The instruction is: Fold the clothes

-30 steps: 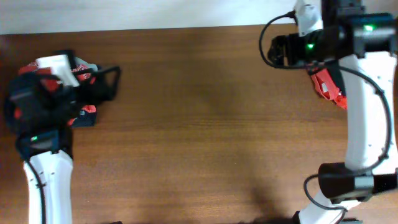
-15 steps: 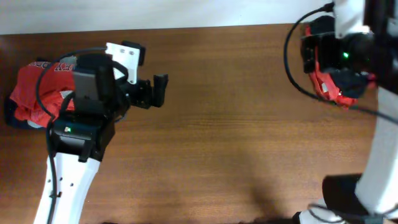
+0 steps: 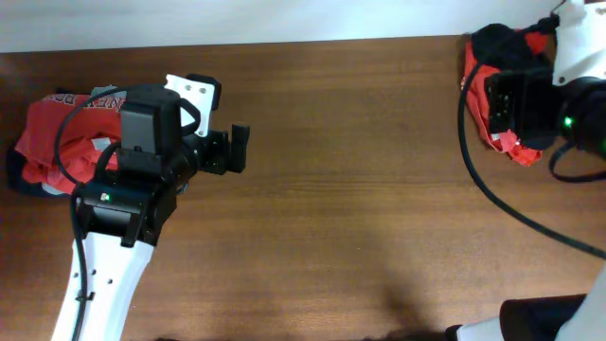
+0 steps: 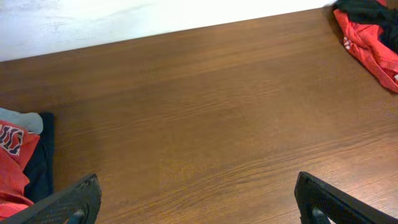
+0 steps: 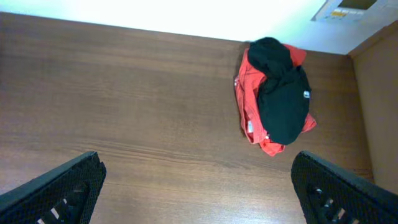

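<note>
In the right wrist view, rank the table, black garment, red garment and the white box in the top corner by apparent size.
1. table
2. black garment and red garment: their visible areas look alike, with black covering part of red, so they are not ranked
3. white box, cut off by the frame

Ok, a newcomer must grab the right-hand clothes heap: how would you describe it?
On the brown wooden table, go to the far corner on the robot's right, by the white wall. The heap there is red with a black garment bunched on top; the left heap is red lettered fabric over navy.
</note>
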`<act>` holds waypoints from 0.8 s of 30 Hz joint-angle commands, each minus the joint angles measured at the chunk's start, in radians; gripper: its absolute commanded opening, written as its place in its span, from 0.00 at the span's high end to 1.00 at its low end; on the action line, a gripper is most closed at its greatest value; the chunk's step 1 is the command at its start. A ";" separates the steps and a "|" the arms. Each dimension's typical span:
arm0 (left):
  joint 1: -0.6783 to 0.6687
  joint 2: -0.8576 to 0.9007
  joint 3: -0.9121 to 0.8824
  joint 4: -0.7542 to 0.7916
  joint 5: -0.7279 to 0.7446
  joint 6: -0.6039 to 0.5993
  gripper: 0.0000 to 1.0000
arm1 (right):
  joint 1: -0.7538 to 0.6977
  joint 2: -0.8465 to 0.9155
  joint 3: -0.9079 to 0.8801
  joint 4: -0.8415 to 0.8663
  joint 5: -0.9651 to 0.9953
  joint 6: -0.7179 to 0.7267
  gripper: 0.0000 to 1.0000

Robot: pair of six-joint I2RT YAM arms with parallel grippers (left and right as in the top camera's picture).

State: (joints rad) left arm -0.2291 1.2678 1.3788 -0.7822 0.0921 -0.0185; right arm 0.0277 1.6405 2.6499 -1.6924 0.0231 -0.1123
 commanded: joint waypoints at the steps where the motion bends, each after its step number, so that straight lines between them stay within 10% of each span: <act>1: -0.002 0.002 0.015 -0.002 -0.012 0.016 0.01 | -0.002 0.011 0.002 -0.006 0.015 -0.003 0.01; 24: -0.002 0.002 0.015 -0.002 -0.011 0.016 0.01 | -0.001 -0.213 -0.042 -0.006 0.015 -0.003 0.01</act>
State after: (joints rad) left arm -0.2291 1.2678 1.3788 -0.7826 0.0921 -0.0185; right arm 0.0277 1.5410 2.6263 -1.6924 0.0261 -0.1123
